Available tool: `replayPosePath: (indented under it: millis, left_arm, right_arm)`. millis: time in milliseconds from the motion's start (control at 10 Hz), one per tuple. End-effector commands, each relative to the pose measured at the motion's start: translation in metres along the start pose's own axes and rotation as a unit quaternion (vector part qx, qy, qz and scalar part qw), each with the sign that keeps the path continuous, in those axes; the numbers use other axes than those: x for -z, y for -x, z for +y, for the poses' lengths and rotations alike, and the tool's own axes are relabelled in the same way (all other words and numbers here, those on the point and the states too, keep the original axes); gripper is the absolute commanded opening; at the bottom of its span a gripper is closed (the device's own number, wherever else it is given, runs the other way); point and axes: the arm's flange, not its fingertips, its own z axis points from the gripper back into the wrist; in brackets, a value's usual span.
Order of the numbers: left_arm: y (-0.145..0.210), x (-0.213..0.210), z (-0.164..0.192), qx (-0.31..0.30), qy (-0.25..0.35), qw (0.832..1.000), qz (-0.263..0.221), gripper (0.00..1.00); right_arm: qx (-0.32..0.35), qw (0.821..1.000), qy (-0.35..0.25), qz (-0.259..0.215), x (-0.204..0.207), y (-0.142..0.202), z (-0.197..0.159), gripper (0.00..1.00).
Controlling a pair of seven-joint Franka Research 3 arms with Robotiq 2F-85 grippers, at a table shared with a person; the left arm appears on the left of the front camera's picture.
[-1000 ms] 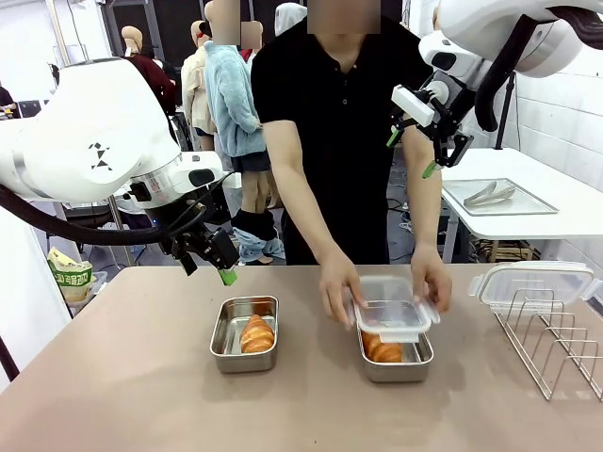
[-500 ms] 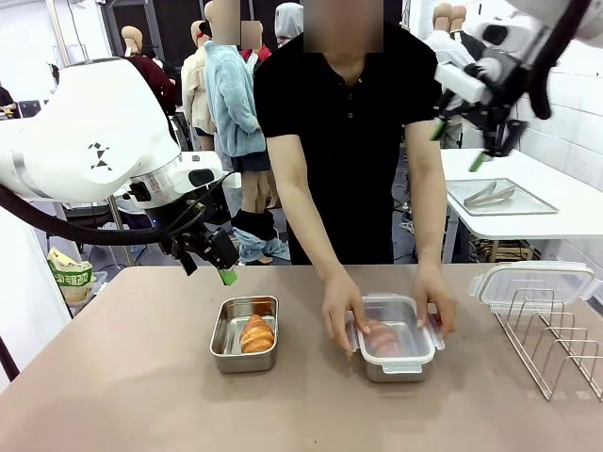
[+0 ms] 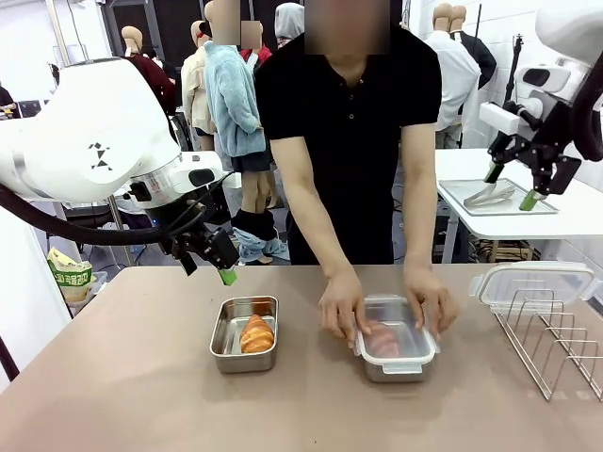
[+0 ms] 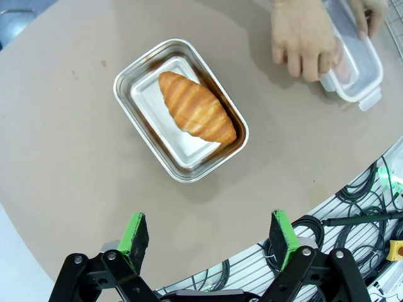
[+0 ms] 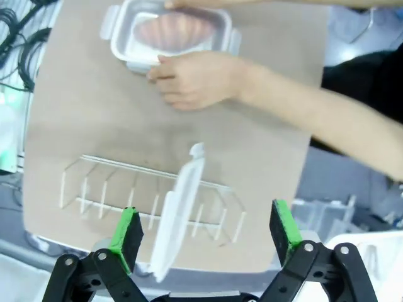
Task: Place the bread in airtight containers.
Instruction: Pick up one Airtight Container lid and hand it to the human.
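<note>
One piece of bread, a golden croissant (image 3: 256, 333), lies in the open left airtight container (image 3: 222, 331), a steel tin. My left gripper (image 3: 207, 268) hangs open above the table, to the left of that tin. In the left wrist view the croissant (image 4: 196, 107) lies diagonally in the tin (image 4: 148, 107), far beyond my open gripper (image 4: 211, 236). The right tin (image 3: 394, 369) has its clear lid on, and a croissant (image 3: 382, 336) shows dimly through it. The person's hands (image 3: 341, 306) rest on both sides of that lid. My right gripper (image 3: 512, 186) is open, high at the right. From the right wrist view I look down past the open gripper (image 5: 204, 236) at the lidded tin (image 5: 170, 31).
A wire rack (image 3: 556, 339) stands on the table's right side with a spare clear lid (image 3: 535, 282) leaning on it. The rack (image 5: 94, 189) and lid (image 5: 179, 214) lie below my right gripper. Behind, a side table carries a flat tray (image 3: 499, 198) with tongs.
The person lowered the clear lid onto the right tin and now presses it with both hands. My right arm swung away to the right and lower. The left arm stayed still.
</note>
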Motion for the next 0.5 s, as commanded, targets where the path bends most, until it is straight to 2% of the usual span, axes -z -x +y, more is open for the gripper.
replayPosePath:
  millis: [0,200,400]
  left_arm:
    - [0.0,0.0,0.001,0.0,0.001,1.0,-0.001,1.0]
    - [0.0,0.0,0.001,0.0,0.001,1.0,-0.001,1.0]
    - [0.0,0.0,0.001,0.0,0.001,1.0,-0.001,1.0]
  right_arm:
    - [0.062,0.996,-0.028,0.049,-0.009,-0.009,0.026,1.0]
    - [0.105,0.984,-0.09,0.111,-0.025,-0.007,0.046,1.0]
    - [0.106,0.979,-0.112,0.137,-0.033,-0.004,0.048,1.0]
